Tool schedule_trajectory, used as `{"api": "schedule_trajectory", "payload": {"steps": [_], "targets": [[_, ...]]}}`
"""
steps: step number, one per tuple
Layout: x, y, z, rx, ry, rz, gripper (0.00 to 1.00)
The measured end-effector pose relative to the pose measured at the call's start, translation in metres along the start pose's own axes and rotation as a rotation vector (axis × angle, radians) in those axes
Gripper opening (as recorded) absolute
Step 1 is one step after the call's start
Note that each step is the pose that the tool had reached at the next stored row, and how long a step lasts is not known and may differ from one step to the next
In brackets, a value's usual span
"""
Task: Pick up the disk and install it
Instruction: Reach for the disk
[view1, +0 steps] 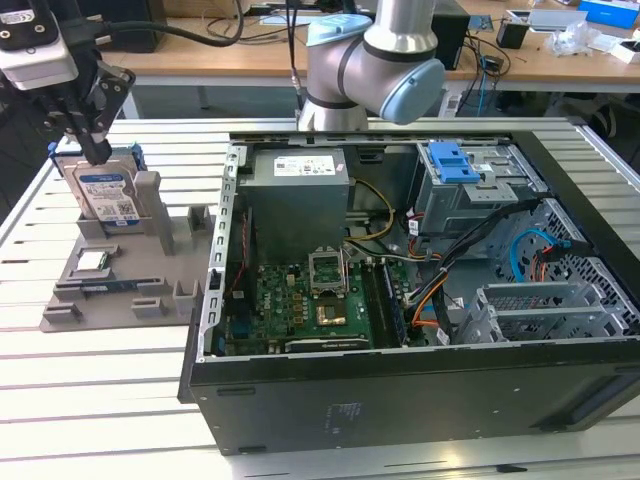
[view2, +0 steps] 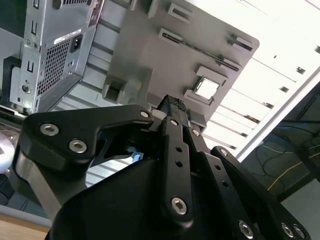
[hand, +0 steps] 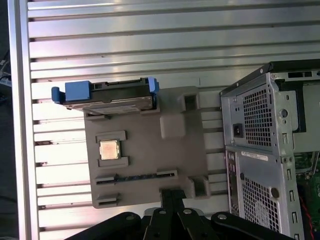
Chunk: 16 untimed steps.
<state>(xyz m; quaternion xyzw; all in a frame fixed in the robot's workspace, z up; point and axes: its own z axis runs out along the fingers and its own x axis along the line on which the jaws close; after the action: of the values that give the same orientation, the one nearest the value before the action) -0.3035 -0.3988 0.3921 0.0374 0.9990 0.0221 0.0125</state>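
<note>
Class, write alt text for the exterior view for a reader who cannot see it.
The robot's gripper hangs close over the disk, which stands upright in a grey holder on the exterior view's left. An open computer case lies beside it on the slatted table.

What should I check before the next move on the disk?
1. Upright disk in tray slot: ok.
2. Spare chip lies apart from disk: ok.
3. Open case, inside reachable from above: ok.
4. Centring of gripper over disk: cannot tell.
5. Free slot in cage: cannot tell.
</note>
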Motion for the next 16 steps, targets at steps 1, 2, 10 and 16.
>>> {"api": "schedule_trajectory", "payload": {"steps": [1,2,10,16], "targets": [[0.0011,-0.0001,0.0000,0.0000,0.0000,0.000,0.11],[0.0026,-0.0002,-0.0001,0.0000,0.0000,0.000,0.11],[0.0125,0.0023,0.0000,0.0001,0.0000,0.000,0.11],[0.0259,0.0110,0.0004,0.0005,-0.0002,0.000,0.11]]}}
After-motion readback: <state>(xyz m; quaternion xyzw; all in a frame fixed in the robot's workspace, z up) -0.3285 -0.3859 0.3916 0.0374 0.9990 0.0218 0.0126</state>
